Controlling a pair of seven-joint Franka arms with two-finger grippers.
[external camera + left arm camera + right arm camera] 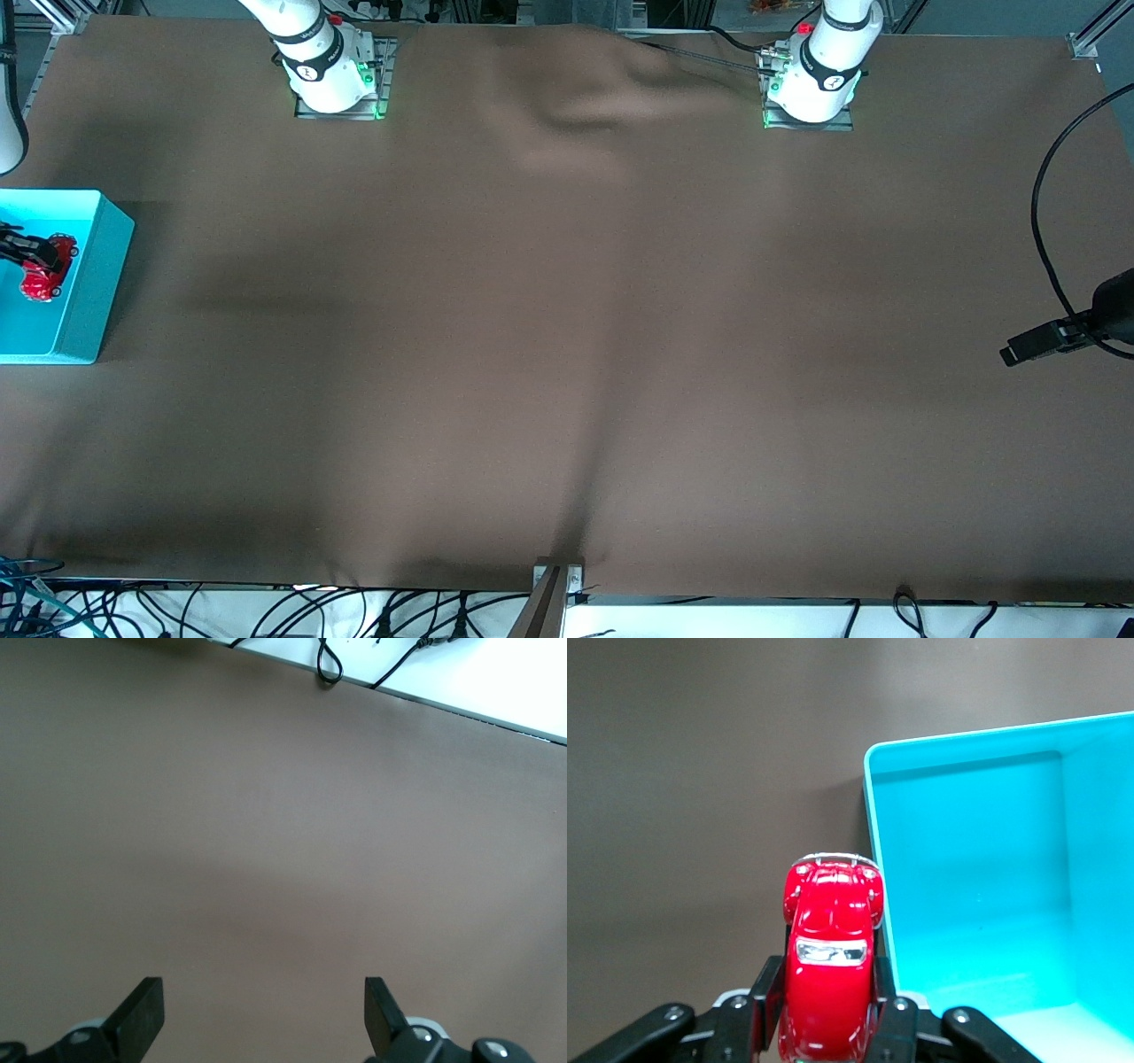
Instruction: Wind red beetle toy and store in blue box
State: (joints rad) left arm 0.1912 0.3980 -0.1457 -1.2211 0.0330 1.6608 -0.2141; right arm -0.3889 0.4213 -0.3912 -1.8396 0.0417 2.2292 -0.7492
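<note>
The blue box stands at the right arm's end of the table, open side up. My right gripper is shut on the red beetle toy and holds it beside the box's side wall. In the right wrist view the toy sits between the two black fingers of the right gripper, with the box beside it and its cyan inside bare. My left gripper waits over the left arm's end of the table. In the left wrist view it is open and empty above bare brown cloth.
A brown cloth covers the table, with wrinkles between the two bases. A black cable loops near the left gripper. Loose cables and a metal bracket lie along the table's near edge.
</note>
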